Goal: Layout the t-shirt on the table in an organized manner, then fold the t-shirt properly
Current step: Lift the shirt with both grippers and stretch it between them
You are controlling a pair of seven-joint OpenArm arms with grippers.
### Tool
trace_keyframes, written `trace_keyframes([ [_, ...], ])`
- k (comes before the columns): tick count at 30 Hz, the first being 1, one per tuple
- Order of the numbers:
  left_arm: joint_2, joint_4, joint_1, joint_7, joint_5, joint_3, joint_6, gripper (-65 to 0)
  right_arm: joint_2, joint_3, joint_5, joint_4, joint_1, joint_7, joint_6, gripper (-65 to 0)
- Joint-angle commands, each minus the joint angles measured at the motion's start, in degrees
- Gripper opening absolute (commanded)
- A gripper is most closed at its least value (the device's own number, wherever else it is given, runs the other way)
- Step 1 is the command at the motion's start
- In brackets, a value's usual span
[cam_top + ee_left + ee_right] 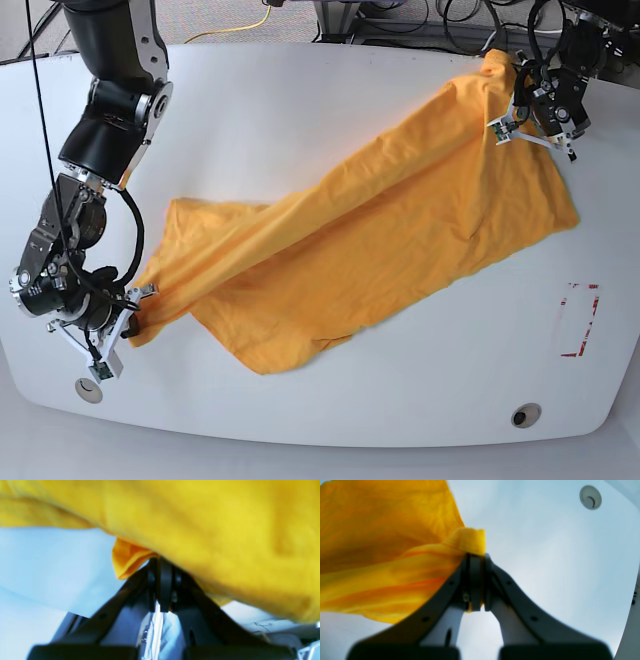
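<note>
The orange-yellow t-shirt [370,235] stretches diagonally across the white table [300,100], from near left to far right. My left gripper [503,68] is shut on the shirt's far right corner, held above the table. In the left wrist view its jaws [160,562] pinch a fold of the cloth [225,530]. My right gripper [138,325] is shut on the near left corner of the shirt, high over the table. In the right wrist view a bunched hem of the t-shirt [467,540] sits between the closed jaws [476,556].
A red-tape rectangle outline [580,320] marks the table's near right. Round grommets sit at the front left [88,390] and front right [525,413]; one grommet [590,497] shows in the right wrist view. Cables [400,15] lie beyond the far edge.
</note>
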Motion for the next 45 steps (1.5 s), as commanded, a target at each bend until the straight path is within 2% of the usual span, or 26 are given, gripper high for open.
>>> trace_keyframes([
  [1,-1.58,2.24,-2.39,1.39,1.62,-0.95,-0.06,-65.0,0.89,-0.18,0.19,0.31,2.36,2.15,-0.07,-65.0],
  [10,-1.14,5.49,-9.59,1.39,1.45,-12.55,-0.06,-65.0,0.8,-0.27,0.19,-1.1,1.22,4.08,-0.07,-65.0],
  [25,0.36,7.25,-22.25,-3.4,1.45,-20.03,-0.06,-65.0,0.97,-0.35,0.19,-1.63,-0.01,7.42,-0.07,-65.0],
  [35,6.77,7.08,-31.4,-8.06,1.54,-27.5,-0.06,-65.0,1.33,-0.44,0.19,-10.24,4.03,9.36,-0.07,-65.0],
  [39,9.15,6.64,-38.17,-6.92,1.62,-28.99,-0.06,-65.0,1.33,-0.44,0.1,-14.73,7.28,9.45,-0.07,-65.0],
  [45,12.49,0.4,-44.67,0.91,1.89,-29.61,-0.06,-65.0,1.33,-0.53,0.01,-18.68,9.92,9.53,-0.07,-65.0],
])
